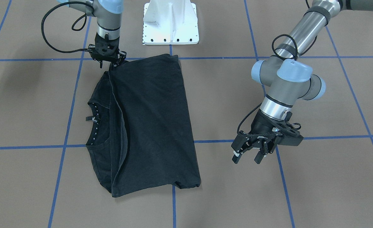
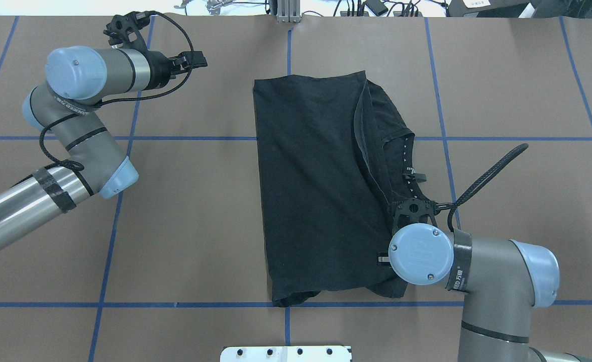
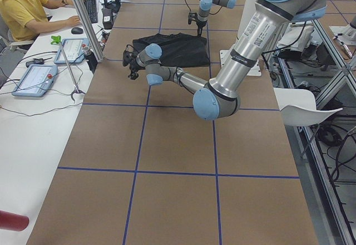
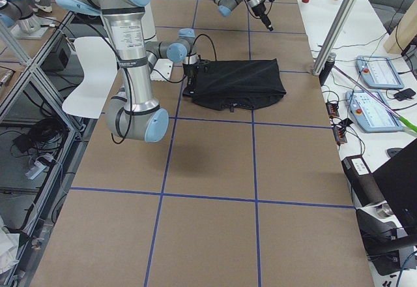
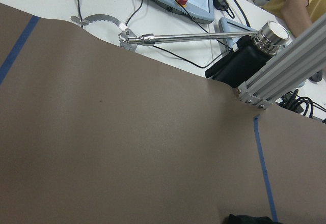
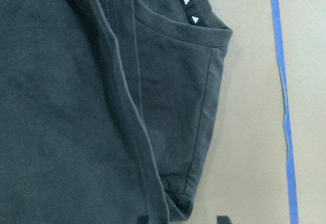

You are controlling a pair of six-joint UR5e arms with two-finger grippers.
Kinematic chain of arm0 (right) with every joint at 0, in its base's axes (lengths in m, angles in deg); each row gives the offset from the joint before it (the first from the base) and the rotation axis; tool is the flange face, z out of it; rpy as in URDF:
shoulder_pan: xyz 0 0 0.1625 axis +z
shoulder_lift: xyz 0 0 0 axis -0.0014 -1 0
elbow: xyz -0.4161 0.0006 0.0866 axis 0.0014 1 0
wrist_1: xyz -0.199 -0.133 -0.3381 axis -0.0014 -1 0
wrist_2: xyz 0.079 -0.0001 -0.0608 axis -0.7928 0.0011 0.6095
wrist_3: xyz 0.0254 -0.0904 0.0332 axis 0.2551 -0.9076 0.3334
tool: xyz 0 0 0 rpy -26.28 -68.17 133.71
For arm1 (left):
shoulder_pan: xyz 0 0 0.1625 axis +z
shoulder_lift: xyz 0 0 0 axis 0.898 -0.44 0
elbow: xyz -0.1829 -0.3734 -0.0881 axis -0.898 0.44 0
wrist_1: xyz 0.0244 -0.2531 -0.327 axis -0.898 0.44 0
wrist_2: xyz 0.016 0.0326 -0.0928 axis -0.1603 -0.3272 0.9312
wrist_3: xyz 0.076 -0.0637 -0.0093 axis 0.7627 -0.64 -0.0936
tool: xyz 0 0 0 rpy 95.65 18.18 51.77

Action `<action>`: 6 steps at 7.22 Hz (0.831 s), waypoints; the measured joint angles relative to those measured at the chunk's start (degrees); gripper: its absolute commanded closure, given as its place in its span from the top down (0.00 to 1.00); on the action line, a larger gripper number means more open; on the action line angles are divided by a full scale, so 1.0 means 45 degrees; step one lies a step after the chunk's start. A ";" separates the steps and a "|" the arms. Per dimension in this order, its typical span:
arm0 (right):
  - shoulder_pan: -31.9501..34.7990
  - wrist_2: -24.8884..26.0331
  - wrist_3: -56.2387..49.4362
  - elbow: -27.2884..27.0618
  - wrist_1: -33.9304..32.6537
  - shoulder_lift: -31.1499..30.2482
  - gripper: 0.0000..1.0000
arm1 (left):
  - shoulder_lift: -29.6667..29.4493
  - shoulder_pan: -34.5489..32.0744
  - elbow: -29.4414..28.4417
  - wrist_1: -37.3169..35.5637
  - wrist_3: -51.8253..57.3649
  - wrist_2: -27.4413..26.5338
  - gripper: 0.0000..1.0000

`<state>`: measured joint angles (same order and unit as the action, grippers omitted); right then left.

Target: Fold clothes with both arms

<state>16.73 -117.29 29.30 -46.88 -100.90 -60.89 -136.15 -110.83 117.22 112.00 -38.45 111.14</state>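
Left fingers [image 1: 248, 151] are spread wide and holding nothing, just hanging over bare counter [image 1: 316, 196] well off to the side of the shirt [image 1: 154, 126]. Right fingers [image 1: 112, 61] point straight down at the shirt's corner on the robot's side. They look parted too (the wrist cam only catches the very tips): one tip sits over the cloth and the other over the brown surface, with the folded edge between them. Can't tell if they're actually pressing on the fabric.

The counter is matte brown, paper-like, with blue tape [image 1: 237, 141] lines marking big squares. The fingers are black, skeletal-looking linkages, and the left ones have black pads at the tips.

The shirt is plain black cotton, lying flat mid-counter as a long rectangle. A big layer is folded over the top, its hem running lengthwise, and the collar [image 1: 95, 125] end peeks out beside it with a row of tiny white marks inside the neckline.
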 measured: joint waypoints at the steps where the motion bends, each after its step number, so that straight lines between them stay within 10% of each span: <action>1: 0.0170 -0.0048 -0.0038 -0.0064 0.0008 -0.0004 1.00 | -0.0014 0.0000 0.0014 0.0000 -0.0005 0.0005 0.99; 6: 0.1780 -0.0074 -0.1781 0.1184 0.0256 0.1419 1.00 | -0.0073 -0.0041 0.0234 0.0005 -0.0016 -0.0016 0.99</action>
<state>24.74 -117.63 21.28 -41.55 -99.74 -54.51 -136.48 -111.01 118.27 112.03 -38.52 111.06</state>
